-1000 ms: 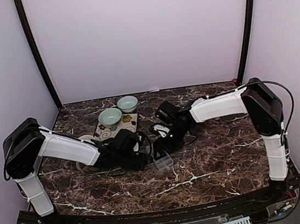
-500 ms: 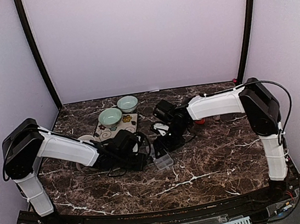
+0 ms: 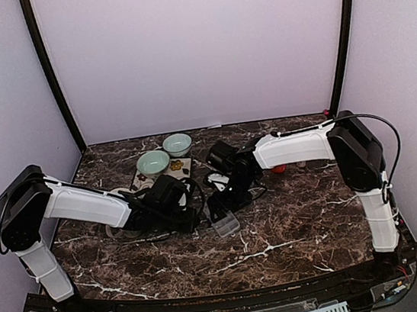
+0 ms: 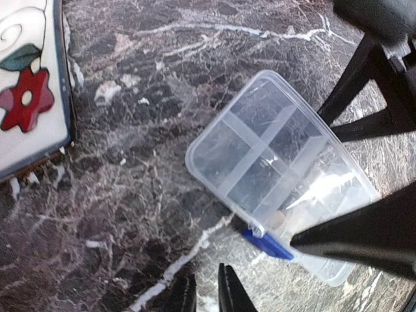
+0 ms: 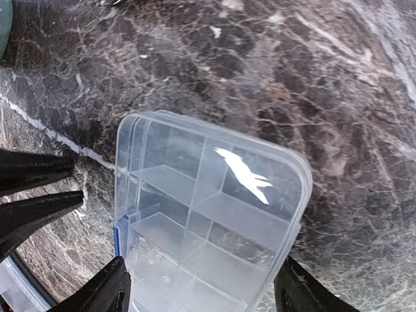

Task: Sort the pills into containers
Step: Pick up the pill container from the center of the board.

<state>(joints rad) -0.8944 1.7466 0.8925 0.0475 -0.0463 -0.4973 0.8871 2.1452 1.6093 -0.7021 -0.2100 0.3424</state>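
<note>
At desk (image 3: 294, 222) centre, the organiser box (image 5: 208, 214) lies with its lid apparently shut. The right tool (image 5: 203, 289) straddles it, spread wide; whether it clamps cannot be told. The left tool (image 4: 204, 296), barely parted and empty, sits beside the blue latch (image 4: 266, 244). Sorting appears unstarted.

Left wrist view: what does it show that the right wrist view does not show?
Only the left wrist view: a cream tile with a red flower. Only the right wrist view: a pale green sliver in its corner, too little to identify. Both: the clear plastic organiser box, its blue latch, the dark marble table, the left tool beside the latch, and the right tool straddling the box.
</note>
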